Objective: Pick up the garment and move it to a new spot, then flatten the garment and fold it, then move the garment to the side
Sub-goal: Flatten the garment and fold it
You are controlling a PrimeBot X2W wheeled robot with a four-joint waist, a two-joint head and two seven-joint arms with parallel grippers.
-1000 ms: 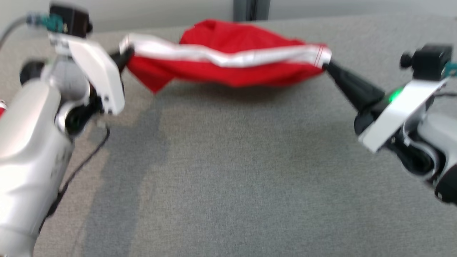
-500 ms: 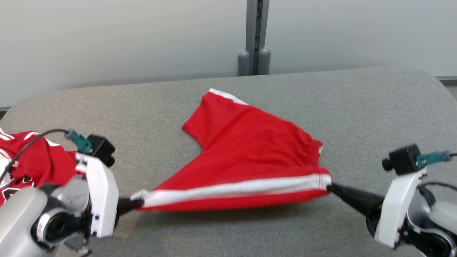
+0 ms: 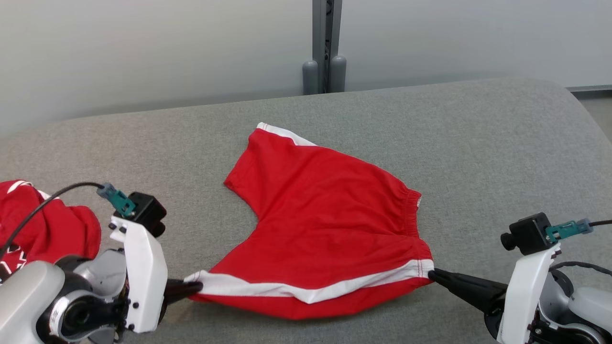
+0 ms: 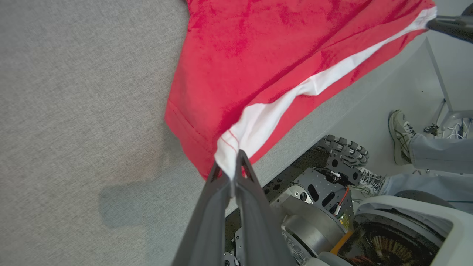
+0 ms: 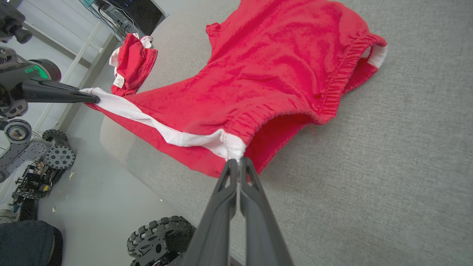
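Observation:
The garment [image 3: 330, 215] is a pair of red shorts with a white side stripe, spread on the grey padded table [image 3: 478, 143] with its near edge stretched between my two grippers. My left gripper [image 3: 196, 287] is shut on the stripe's hem end at the lower left; the left wrist view shows its tips [image 4: 233, 162] pinching white cloth of the garment [image 4: 281, 55]. My right gripper [image 3: 432, 274] is shut on the waistband end of the stripe; in the right wrist view its tips [image 5: 238, 162] clamp the garment [image 5: 281, 62] there. The far leg lies flat on the table.
A second crumpled red garment [image 3: 43, 224] lies at the table's left edge, also seen as a red heap [image 5: 131, 62]. The table's near edge runs right below the stretched stripe. A person's foot in a pale shoe [image 4: 399, 133] stands on the floor beside my base [image 4: 332, 199].
The head camera has tilted, shifting the whole picture. The garment, held up taut in the air a second ago, now lies spread on the table, drawn toward the near edge by both grippers.

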